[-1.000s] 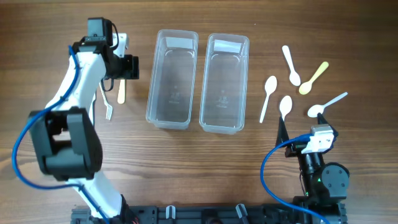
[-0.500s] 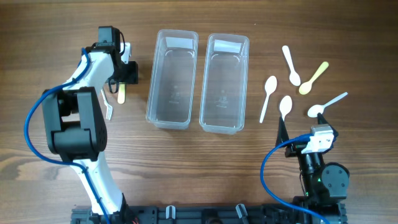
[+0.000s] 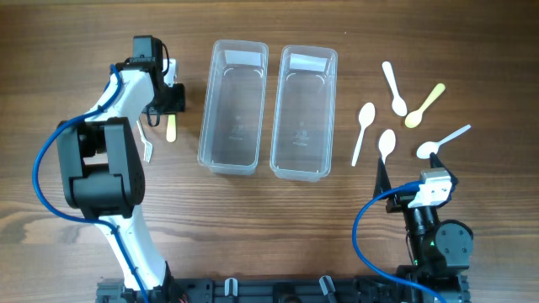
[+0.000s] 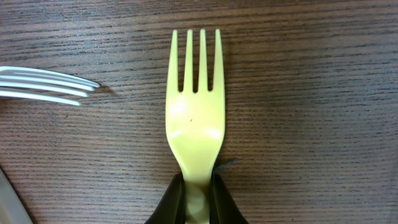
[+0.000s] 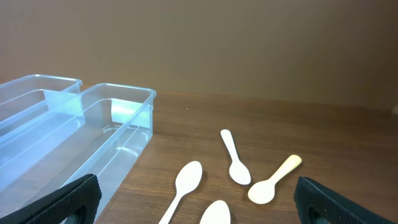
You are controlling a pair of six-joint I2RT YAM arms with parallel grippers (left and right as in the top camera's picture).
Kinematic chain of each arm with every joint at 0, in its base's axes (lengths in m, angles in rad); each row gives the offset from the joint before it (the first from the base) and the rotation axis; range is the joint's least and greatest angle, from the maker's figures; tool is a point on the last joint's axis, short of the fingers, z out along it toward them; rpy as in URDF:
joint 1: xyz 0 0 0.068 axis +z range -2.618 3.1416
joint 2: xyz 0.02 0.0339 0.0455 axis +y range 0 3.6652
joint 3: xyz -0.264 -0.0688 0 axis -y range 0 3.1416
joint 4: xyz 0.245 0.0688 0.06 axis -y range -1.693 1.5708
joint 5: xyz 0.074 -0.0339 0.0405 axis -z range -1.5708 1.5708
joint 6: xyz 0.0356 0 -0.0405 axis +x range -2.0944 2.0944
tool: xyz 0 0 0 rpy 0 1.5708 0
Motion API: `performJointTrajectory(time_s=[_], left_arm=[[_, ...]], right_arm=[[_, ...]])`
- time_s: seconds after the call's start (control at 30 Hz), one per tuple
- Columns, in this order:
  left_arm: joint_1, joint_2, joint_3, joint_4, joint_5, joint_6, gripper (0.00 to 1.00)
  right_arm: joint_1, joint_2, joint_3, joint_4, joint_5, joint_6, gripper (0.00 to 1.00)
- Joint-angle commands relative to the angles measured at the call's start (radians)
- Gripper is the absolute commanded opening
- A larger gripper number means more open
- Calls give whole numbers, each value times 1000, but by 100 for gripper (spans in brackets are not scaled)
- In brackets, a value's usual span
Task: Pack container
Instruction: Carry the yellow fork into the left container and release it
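My left fingers (image 4: 173, 204) clench the handle of the yellow fork (image 4: 194, 124) | fork lies flat on the tabletop (image 3: 67, 50), left of both clear containers (image 3: 203, 126) | my right fingers (image 5: 71, 199), at the near right, stand spread, grasping nothing.

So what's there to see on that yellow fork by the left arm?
The yellow fork looks like pale, glossy plastic, with four straight tines and a broad neck narrowing into its handle. It lies flat over the wooden table, tines pointing away from the left pincer, which is shut on the handle. A white fork lies nearby, not touching it.
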Motion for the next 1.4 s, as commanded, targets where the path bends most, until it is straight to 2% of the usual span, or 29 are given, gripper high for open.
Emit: performJointTrajectory(time_s=[0.0,0.1,0.27,0.33,0.4,0.47,0.73,1.1,1.17,1.2,1.23,1.27,1.37], left_arm=[[5,-19,21,-4,2,0,4],[5,-145,68,-15,1,-1,4],[3,-428,71,-16,15,-108,4],[3,-525,71,-32,119,-155,4],[-5,-613,71,-68,293,-161,4],[-32,-653,71,-120,356,-161,4],[-177,-567,64,-268,327,-96,4],[-255,-261,21,-204,328,-97,4],[-255,-250,21,-196,328,-97,4],[-255,-250,21,-192,328,-97,6],[-255,-250,21,-191,328,-97,34],[-255,-250,21,-191,328,-97,56],[-251,-266,25,-182,328,-97,66]], right_arm=[[-3,-6,-4,3,-12,-10,100],[-3,-6,-4,3,-12,-10,100],[-3,-6,-4,3,-11,-10,100],[-3,-6,-4,3,-12,-10,100],[-3,-6,-4,3,-12,-10,100],[-3,-6,-4,3,-12,-10,100],[-3,-6,-4,3,-11,-10,100],[-3,-6,-4,3,-12,-10,100],[-3,-6,-4,3,-12,-10,100],[-3,-6,-4,3,-12,-10,100],[-3,-6,-4,3,-12,-10,100],[-3,-6,-4,3,-12,-10,100],[-3,-6,-4,3,-11,-10,100]])
